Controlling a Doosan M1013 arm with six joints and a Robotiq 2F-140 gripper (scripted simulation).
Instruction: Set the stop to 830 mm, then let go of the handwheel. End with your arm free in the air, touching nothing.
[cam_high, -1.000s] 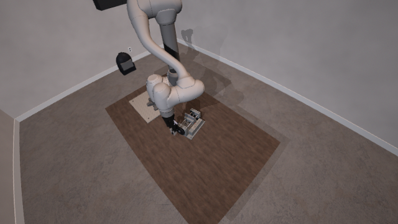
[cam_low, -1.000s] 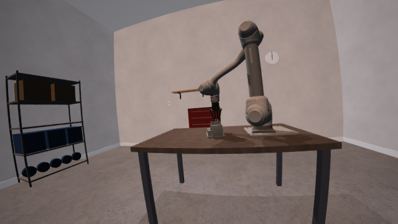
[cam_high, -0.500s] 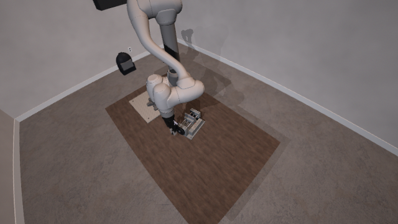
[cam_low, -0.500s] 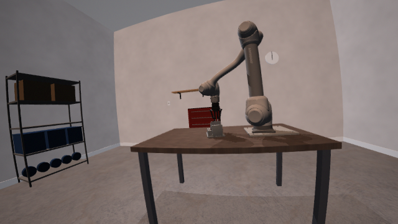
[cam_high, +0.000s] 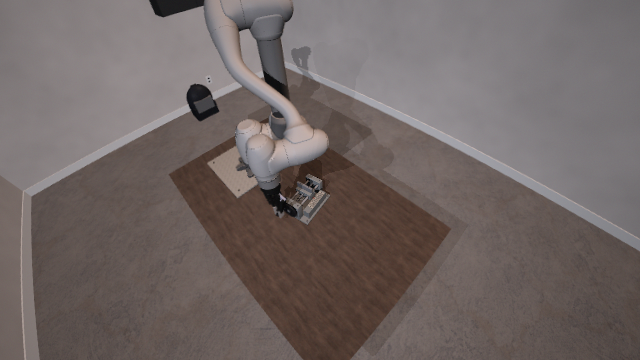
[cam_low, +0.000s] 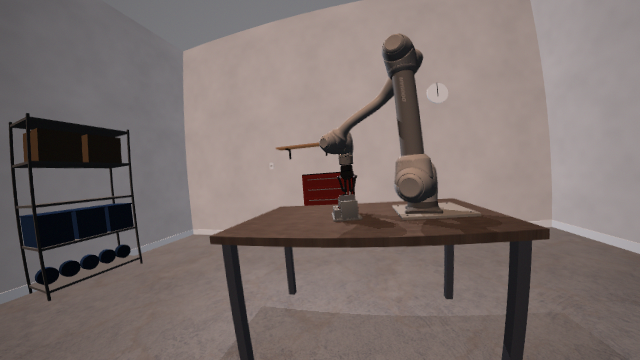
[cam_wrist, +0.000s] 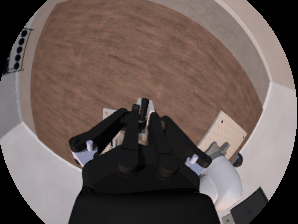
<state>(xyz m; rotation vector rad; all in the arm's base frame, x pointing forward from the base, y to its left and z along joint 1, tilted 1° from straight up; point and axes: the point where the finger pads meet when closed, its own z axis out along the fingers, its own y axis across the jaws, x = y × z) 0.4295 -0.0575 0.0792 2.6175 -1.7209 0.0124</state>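
A small grey stop fixture (cam_high: 310, 198) with rails and a scale sits on the wooden table top; it also shows in the exterior view (cam_low: 346, 208). Its dark handwheel (cam_high: 287, 212) is at the near end. My gripper (cam_high: 280, 207) comes down from above and is shut on the handwheel. In the wrist view the black fingers stand close together over a grey part of the fixture (cam_wrist: 141, 106); the handwheel itself shows edge-on between their tips. The scale reading is too small to tell.
The arm's base stands on a light plate (cam_high: 235, 171) on the table behind the fixture. A red tool cabinet (cam_low: 320, 188) stands by the far wall. A black shelf rack (cam_low: 70, 200) stands at the left of the room.
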